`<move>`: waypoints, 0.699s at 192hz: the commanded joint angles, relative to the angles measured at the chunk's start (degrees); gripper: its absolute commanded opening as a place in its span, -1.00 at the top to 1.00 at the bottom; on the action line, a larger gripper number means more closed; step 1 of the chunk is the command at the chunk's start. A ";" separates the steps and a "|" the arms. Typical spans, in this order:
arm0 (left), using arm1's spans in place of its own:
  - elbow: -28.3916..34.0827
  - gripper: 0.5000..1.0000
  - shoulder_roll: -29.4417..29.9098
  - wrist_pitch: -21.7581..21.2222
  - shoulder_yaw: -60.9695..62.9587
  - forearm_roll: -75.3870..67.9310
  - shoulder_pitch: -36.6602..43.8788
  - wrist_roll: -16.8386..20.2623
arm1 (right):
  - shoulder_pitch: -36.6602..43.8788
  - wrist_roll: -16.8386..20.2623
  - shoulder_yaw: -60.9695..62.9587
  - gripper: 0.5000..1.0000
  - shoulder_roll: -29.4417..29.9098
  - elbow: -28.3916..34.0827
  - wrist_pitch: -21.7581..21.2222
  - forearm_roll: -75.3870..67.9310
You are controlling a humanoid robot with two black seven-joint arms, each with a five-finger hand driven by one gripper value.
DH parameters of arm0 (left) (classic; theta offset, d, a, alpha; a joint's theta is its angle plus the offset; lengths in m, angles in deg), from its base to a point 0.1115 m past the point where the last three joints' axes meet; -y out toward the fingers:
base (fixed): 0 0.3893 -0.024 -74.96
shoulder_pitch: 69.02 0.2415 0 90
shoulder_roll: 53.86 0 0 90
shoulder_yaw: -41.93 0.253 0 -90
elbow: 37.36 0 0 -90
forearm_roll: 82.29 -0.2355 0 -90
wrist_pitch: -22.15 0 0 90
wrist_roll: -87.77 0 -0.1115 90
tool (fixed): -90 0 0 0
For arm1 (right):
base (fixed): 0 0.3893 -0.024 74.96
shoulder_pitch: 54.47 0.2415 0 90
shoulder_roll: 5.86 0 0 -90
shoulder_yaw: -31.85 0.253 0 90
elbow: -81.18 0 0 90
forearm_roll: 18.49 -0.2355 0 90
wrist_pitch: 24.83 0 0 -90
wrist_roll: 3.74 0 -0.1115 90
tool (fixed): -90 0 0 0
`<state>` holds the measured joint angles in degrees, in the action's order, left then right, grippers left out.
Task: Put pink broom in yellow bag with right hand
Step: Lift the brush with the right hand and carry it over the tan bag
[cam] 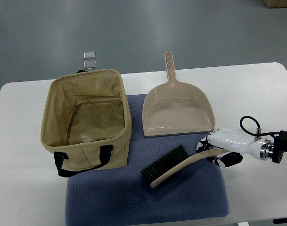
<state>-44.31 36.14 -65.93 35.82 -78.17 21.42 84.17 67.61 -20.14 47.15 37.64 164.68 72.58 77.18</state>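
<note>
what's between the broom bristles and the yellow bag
Only bare blue mat, in the top view: nothing lies between the broom bristles and the yellow bag.

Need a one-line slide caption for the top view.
Right hand grips the handle of the pink black-bristled broom on a blue mat, beside the open yellow fabric bag.

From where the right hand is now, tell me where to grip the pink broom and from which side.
Grip the pink broom on its curved handle, near the right end, which already lies at the right hand. Come from the right and above: the handle runs slanting up to the right, while the dark bristles point left toward the yellow bag, so the head likely goes in first.
</note>
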 commanded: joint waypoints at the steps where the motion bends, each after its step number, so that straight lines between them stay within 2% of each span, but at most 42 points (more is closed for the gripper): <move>1: 0.01 -1.00 0.00 0.01 -0.04 0.01 0.00 0.00 | 0.01 0.05 -0.01 1.00 0.01 -0.09 0.32 0.05; 35: 0.01 -1.00 0.00 0.01 0.05 0.01 0.00 0.00 | 0.36 0.05 0.26 1.00 -0.08 -0.62 2.43 -0.04; 85: 0.01 -1.00 0.00 -0.07 0.04 0.01 0.00 0.00 | 5.63 -0.03 2.72 1.00 -2.72 -0.70 5.59 -1.71; 134: -0.08 -1.00 0.00 0.01 -0.04 0.01 0.00 0.00 | 12.31 -0.56 7.73 1.00 -7.46 -0.62 4.28 -8.92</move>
<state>-44.30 36.14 -65.92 35.85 -78.17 21.41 84.17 76.13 -20.56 53.72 32.41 164.03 77.62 70.81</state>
